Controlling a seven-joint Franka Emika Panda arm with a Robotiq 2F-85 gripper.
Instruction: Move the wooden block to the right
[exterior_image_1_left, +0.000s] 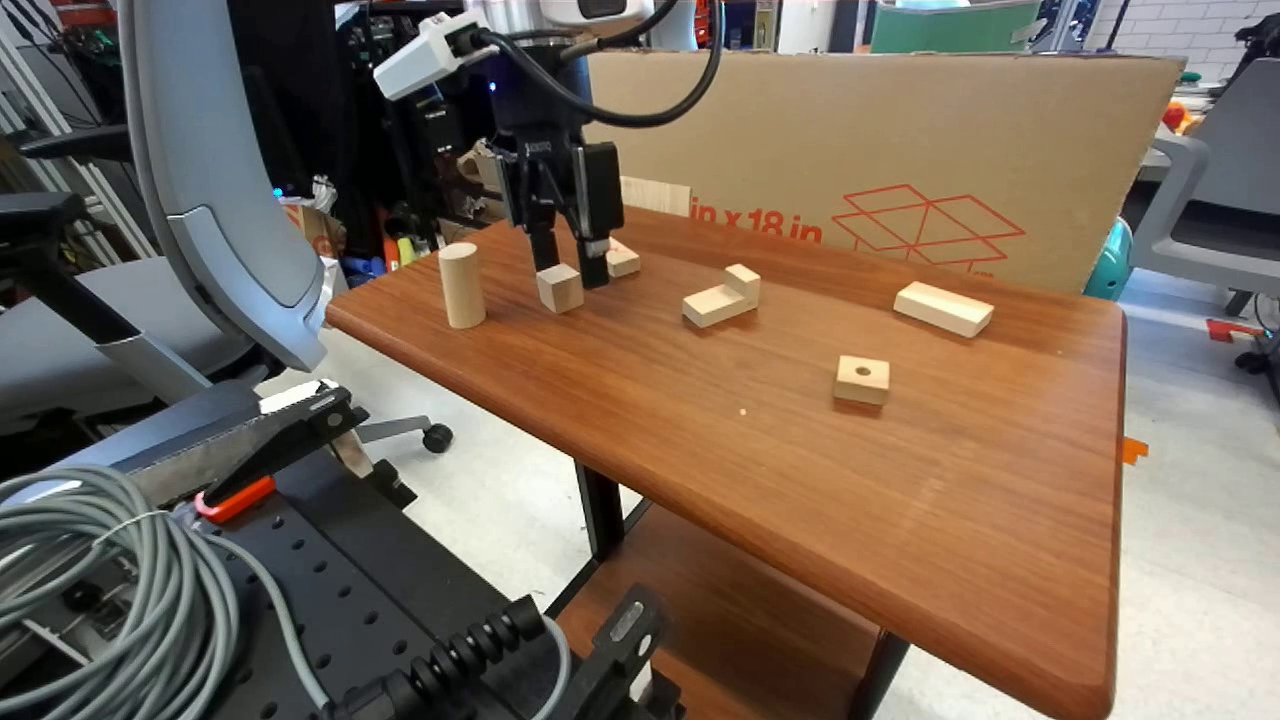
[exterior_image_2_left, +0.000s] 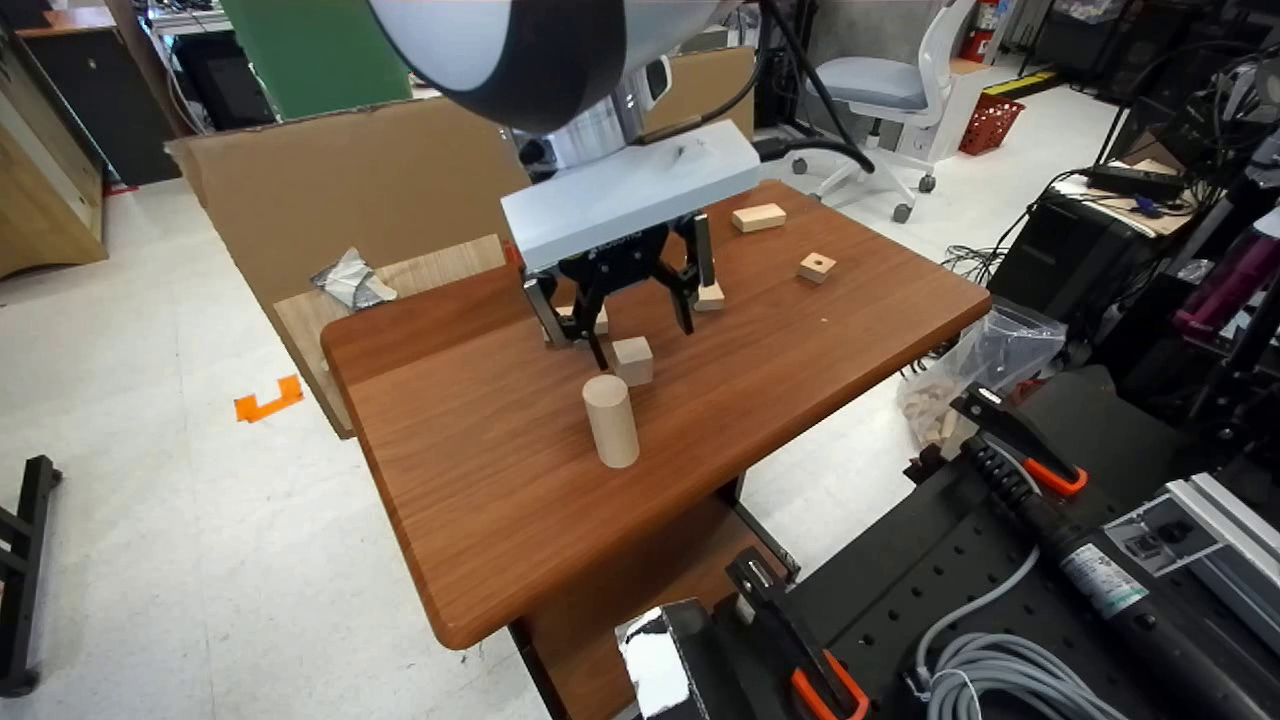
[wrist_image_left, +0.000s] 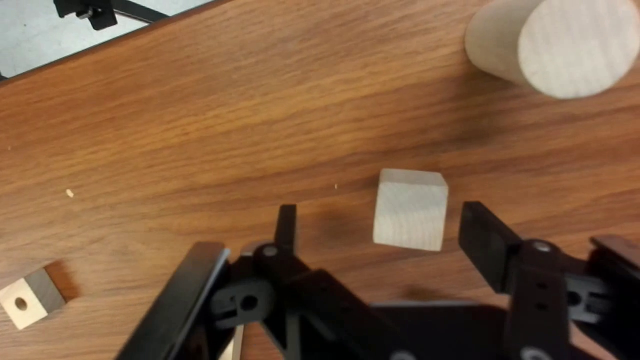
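Observation:
The wooden block (exterior_image_1_left: 560, 289) is a plain light cube resting on the brown table. It also shows in an exterior view (exterior_image_2_left: 633, 362) and in the wrist view (wrist_image_left: 410, 212). My gripper (exterior_image_1_left: 570, 264) points down, open, just above the block. In the wrist view the fingers of the gripper (wrist_image_left: 378, 212) stand apart on either side of the block, with a gap on both sides. The block lies closer to the right finger there. The open gripper (exterior_image_2_left: 645, 346) also shows over the block in an exterior view. Nothing is held.
An upright wooden cylinder (exterior_image_1_left: 462, 286) stands close beside the block. A small block with a hole (exterior_image_1_left: 862, 380), an L-shaped pair of blocks (exterior_image_1_left: 722, 300), a long block (exterior_image_1_left: 944, 308) and another block (exterior_image_1_left: 623, 260) lie on the table. A cardboard sheet (exterior_image_1_left: 880, 160) stands along one edge.

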